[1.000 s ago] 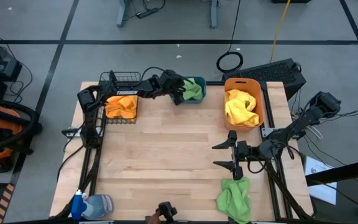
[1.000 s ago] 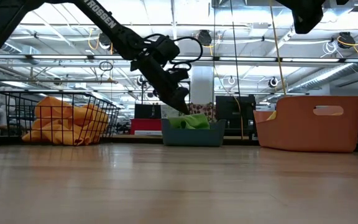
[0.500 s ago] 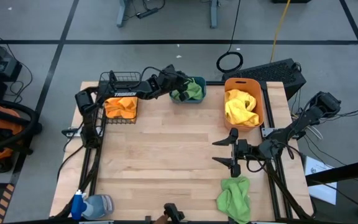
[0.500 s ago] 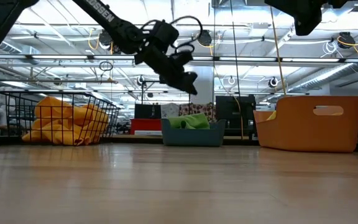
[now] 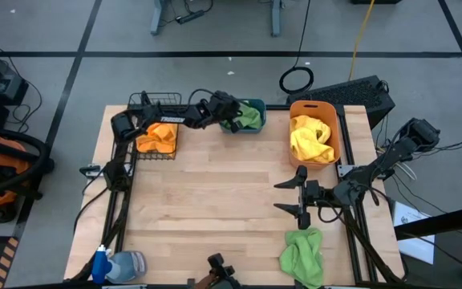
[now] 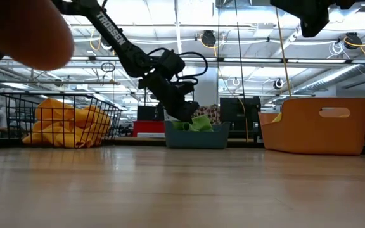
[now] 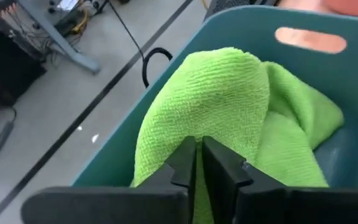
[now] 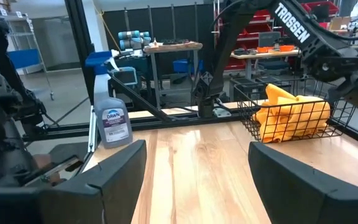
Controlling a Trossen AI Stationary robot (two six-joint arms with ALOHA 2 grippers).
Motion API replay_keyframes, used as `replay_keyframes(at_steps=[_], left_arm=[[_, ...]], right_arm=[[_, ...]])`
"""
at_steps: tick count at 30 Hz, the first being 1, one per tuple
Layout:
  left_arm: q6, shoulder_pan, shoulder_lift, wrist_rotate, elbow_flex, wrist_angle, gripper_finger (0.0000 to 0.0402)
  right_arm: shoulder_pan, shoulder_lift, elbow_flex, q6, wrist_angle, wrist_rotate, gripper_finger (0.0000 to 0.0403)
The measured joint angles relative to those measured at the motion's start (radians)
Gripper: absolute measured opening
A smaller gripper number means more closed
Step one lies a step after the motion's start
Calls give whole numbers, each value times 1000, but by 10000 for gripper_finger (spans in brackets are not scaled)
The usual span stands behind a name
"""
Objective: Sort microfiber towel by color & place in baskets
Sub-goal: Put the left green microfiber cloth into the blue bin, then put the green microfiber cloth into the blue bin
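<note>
A squat teal tub (image 5: 247,116) at the table's far edge holds a lime-green towel (image 7: 229,106). My left gripper (image 7: 197,158) is shut, and its tips are down in the tub against that towel; it also shows in the high view (image 5: 231,120) and in the low view (image 6: 185,115). A black wire basket (image 5: 157,103) holds orange towels (image 5: 157,138). An orange bin (image 5: 315,108) holds a yellow towel (image 5: 311,138). A second green towel (image 5: 303,253) lies flat on the table at the near right. My right gripper (image 5: 293,197) is open and empty above the table, just beyond that towel. My left gripper has its shut fingertips (image 7: 188,155) on the towel's raised fold (image 7: 210,99), inside the tub. The fingers slant down into the tub from the table's left. The towel lies bunched in the tub; whether any cloth is caught between the fingers, I cannot tell.
A spray bottle (image 5: 117,265) stands at the near left corner. A blurred hand (image 6: 24,31) shows close before the low camera. A dark object (image 5: 215,266) stands at the table's near edge. The middle of the wooden table (image 5: 215,201) is bare.
My left gripper has risen out of the teal tub and then gone back down into it, onto the green towel. The towel now stands a little higher above the tub's rim. A hand has come in front of the low camera.
</note>
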Motion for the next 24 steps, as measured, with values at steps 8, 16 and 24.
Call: replay_keyframes(at_steps=[8, 16, 24], left_arm=[[-16, 1, -19, 19, 0, -40, 38], [-54, -29, -77, -93, 0, -128, 38], [-75, 13, -58, -76, -1, -285, 38]], right_arm=[[0, 0, 0, 21, -20, 0, 274], [0, 0, 0, 21, -26, 0, 274], [0, 0, 0, 31, -21, 0, 274]])
